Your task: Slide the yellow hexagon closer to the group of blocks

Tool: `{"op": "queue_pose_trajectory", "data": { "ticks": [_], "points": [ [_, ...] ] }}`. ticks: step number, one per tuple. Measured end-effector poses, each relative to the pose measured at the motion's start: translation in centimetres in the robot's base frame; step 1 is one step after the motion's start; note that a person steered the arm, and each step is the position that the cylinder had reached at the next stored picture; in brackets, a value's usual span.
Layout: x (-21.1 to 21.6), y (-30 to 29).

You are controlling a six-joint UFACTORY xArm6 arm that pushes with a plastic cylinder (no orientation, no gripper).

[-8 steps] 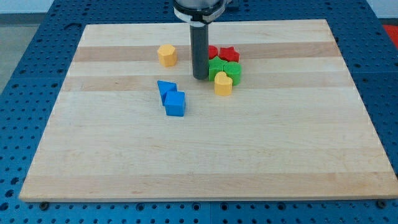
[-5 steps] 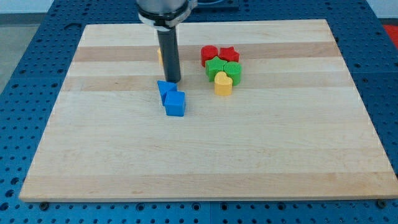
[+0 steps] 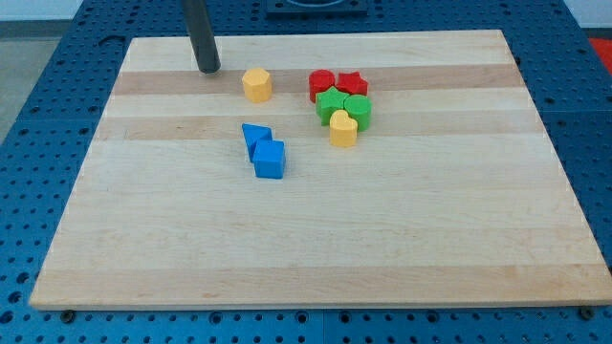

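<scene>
The yellow hexagon (image 3: 256,84) sits near the board's top, left of a tight group: a red cylinder (image 3: 321,84), a red star (image 3: 353,83), a green block (image 3: 333,103), a green cylinder (image 3: 358,109) and a yellow heart (image 3: 343,127). A gap separates the hexagon from the red cylinder. My tip (image 3: 208,70) rests on the board to the upper left of the hexagon, a short way off and not touching it.
A blue triangle (image 3: 255,138) and a blue cube (image 3: 270,160) touch each other below the hexagon. The wooden board (image 3: 316,239) lies on a blue perforated table (image 3: 38,115).
My tip has swung from beside the green blocks leftward past the yellow hexagon to the board's upper left. No block has moved.
</scene>
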State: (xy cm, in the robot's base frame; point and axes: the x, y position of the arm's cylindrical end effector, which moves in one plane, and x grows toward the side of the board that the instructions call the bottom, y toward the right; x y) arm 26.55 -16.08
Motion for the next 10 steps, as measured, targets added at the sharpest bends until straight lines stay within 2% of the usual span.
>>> {"op": "queue_pose_trajectory", "data": {
  "ticks": [1,4,6,10],
  "points": [
    [1.9,2.1],
    [3.6,6.1],
    [8.1,6.7],
    [7.7,6.0]
  ]
}}
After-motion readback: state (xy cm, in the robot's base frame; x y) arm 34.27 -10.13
